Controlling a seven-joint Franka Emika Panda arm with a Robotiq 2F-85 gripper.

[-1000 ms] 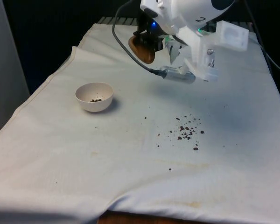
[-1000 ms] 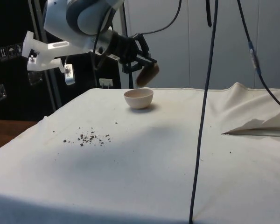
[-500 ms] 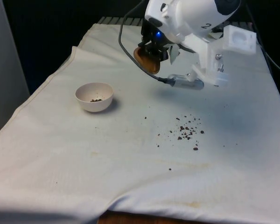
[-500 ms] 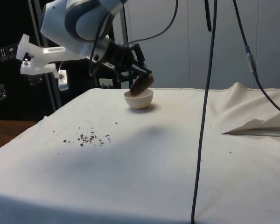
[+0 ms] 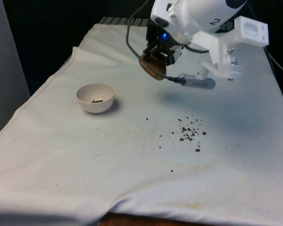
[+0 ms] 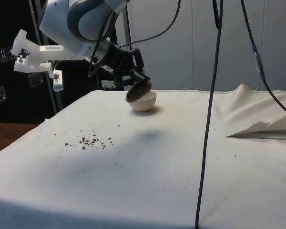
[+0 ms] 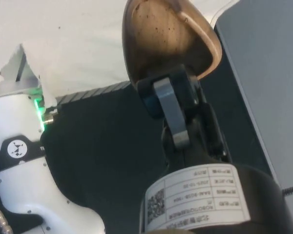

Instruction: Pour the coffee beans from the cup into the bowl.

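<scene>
Cup (image 5: 153,68) has dropped lower, toward the front view's right | gripper (image 5: 157,53) clamped on its rim, tipped, well apart from bowl (image 5: 95,97) | risk: leftover beans join spill (image 5: 188,131) on cloth

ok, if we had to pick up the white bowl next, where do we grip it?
Take the bowl by its rim, coming straight down from above, one finger inside and one outside. It sits upright and open-topped, and the round wall offers no flat sides. A few beans lie at the bottom.

Matt white cloth (image 5: 85,155) — smooth brown wood-like cup (image 5: 153,68), glossy white bowl (image 5: 95,97).
</scene>
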